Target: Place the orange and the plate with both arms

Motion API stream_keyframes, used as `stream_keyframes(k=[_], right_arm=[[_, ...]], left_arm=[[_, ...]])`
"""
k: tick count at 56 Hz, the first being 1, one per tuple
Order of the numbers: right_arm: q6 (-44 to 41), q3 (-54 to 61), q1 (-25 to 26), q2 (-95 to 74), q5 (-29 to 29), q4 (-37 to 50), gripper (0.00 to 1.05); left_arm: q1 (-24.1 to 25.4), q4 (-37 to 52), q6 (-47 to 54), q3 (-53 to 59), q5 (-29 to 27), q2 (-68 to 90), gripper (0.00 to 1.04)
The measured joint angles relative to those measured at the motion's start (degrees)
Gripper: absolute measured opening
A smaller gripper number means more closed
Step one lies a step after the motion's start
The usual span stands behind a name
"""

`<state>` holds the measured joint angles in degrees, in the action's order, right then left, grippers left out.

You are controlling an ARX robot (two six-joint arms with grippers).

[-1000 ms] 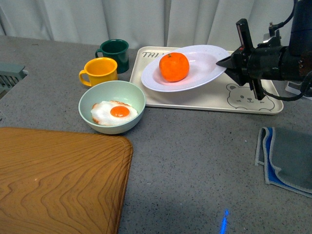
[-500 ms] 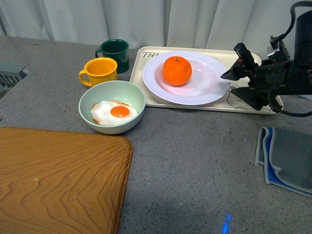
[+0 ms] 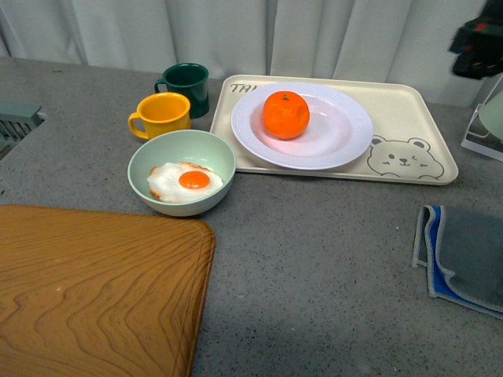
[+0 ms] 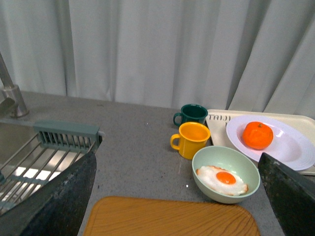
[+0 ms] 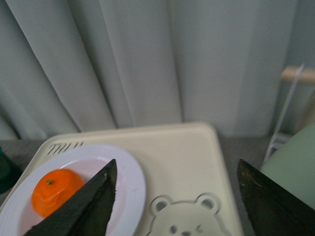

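Right tool (image 5: 174, 196) has released the plate (image 3: 346, 133), withdrawn upward, jaws apart.

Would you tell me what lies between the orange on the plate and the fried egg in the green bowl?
In the front view, only the plate's white rim, the tray's edge and the bowl's wall separate the orange from the fried egg.

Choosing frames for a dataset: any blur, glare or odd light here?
Front view: sharp, even light; soft glare on the plate. Left wrist view: clear; near fingers dark, blurred. Right wrist view: soft overall, fingers blurred.
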<state>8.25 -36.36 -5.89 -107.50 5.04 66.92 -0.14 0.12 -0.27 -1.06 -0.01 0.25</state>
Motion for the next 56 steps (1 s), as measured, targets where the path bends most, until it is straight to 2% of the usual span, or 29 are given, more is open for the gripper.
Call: stream_keyframes(k=[2,8,14,17,18,22,27,56], right_arm=[[-2.8,2.9,0.3,2.7,0.1,3.3,0.60],[-6.0,8.8,1.1,8.8,-0.3,5.1,0.42],[-7.4,15.8,2.0,14.0,-1.0,4.6,0.17],[-7.7,18.4,2.4,19.7,-1.6,0.7,0.02],[-7.9,19.0,2.5,21.1,-1.7,0.4,0.01],[-8.0,21.5,4.2,25.8,-4.6,-0.5,0.01],[-8.0,24.9,5.7,30.6,-4.7,-2.3,0.01],[-8.0,34.3,5.8,56.9,-4.9,-19.2,0.01]], left_arm=[[0.0,0.0,0.0,0.0,0.0,0.0,0.98],[0.0,0.0,0.0,0.0,0.0,0.0,0.98],[0.0,0.0,0.0,0.0,0.0,0.0,0.98],[0.0,0.0,0.0,0.0,0.0,0.0,0.98],[0.0,0.0,0.0,0.0,0.0,0.0,0.98],[0.0,0.0,0.0,0.0,0.0,0.0,0.98],[0.0,0.0,0.0,0.0,0.0,0.0,0.98],[0.0,0.0,0.0,0.0,0.0,0.0,0.98]])
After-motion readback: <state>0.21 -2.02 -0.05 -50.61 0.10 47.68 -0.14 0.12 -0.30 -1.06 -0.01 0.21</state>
